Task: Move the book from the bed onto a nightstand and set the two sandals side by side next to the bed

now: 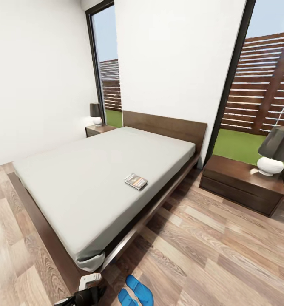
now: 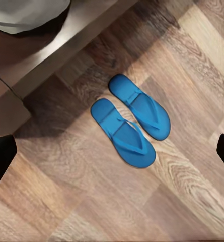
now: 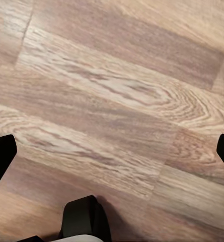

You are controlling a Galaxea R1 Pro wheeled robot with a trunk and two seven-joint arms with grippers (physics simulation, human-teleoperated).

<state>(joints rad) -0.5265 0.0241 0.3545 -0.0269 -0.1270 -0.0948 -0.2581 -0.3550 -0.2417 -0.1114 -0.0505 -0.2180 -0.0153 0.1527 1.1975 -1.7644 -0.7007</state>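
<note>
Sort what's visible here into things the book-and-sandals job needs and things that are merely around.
Belongs to the job:
book, lying on the bed
two sandals, side by side on the floor by the bed's corner
near nightstand
far nightstand

Just around:
lamp on the near nightstand
lamp on the far nightstand
fence outside the window

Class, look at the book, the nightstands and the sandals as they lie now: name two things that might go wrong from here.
1. The book is thin and lies flat on the mattress; fingers may slip off it or dig into the mattress.
2. Each nightstand carries a lamp, which an arm might knock.
</note>
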